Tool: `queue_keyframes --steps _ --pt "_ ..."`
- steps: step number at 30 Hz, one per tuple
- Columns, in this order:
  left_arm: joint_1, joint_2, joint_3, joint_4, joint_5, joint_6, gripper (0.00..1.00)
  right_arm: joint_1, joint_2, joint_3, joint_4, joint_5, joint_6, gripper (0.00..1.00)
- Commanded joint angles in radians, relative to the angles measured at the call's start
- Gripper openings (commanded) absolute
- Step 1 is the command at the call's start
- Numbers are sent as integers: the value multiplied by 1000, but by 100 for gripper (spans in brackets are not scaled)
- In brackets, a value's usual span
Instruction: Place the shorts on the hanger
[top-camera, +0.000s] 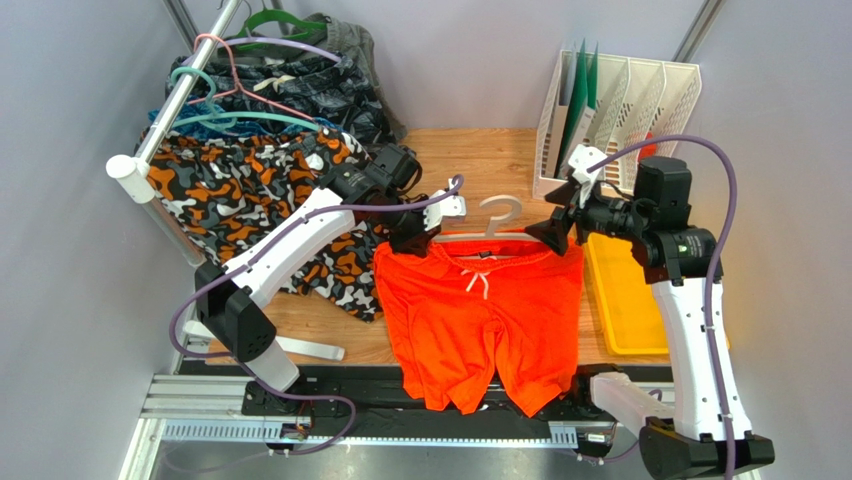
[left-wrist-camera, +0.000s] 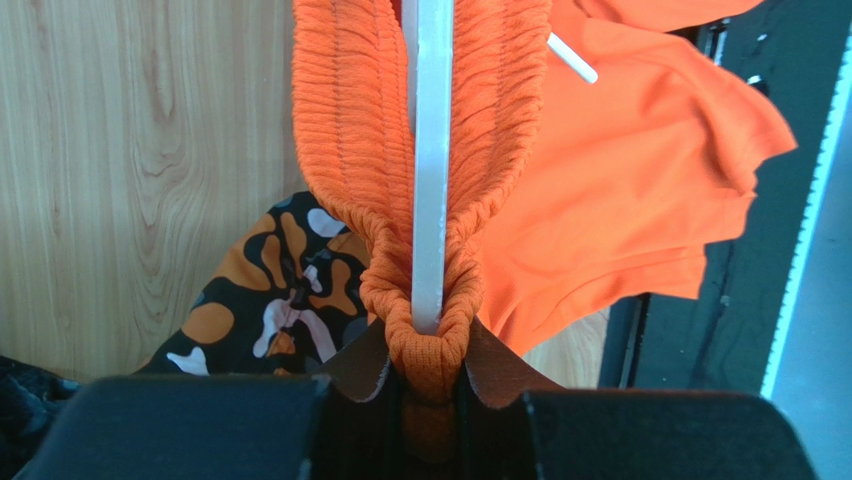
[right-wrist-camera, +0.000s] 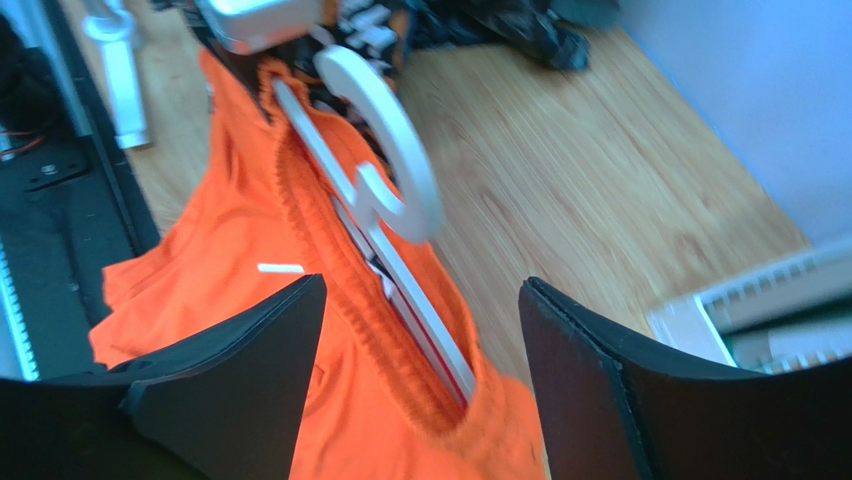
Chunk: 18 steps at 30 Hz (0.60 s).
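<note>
Left wrist view: left gripper (left-wrist-camera: 432, 362) is pinching the shorts (left-wrist-camera: 640, 180) at the waistband, bunched round the left end of the hanger (left-wrist-camera: 431, 150). Jaws are almost closed on fabric, probably pinning the elastic so it isn't slipping off. Right gripper (right-wrist-camera: 420, 292) is mostly open but closing, gripping nothing, fingers straddling the other hanger end, likely lining up to seat that side. Shorts are hanging from the left gripper, waistband wrapping the hanger, hook pointing away from the arms.
</note>
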Motion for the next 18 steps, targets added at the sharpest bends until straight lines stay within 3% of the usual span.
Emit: queue_keyframes --steps 1,6,9,12,13,14,15,17,18 --pt "2 -94 73 -66 98 9 0 153 -9 29 146 18 47 75" --pt "0 -127 87 -126 127 47 0 266 64 82 202 80 107 71" --pt "0 -156 82 -146 145 55 0 294 96 118 231 86 139 61" --pt "0 -166 76 -154 150 46 0 315 115 145 252 78 185 31" --pt "1 -174 75 -155 150 38 0 323 129 167 243 80 188 13" --pt "0 -182 73 -151 150 31 0 329 135 179 234 78 191 5" --pt "0 -197 66 -136 147 12 0 338 141 188 219 71 194 0" --pt "2 -215 56 -99 131 -14 1 343 147 202 219 58 230 0" --pt "2 -238 52 -85 109 -40 7 346 144 208 235 57 246 0"
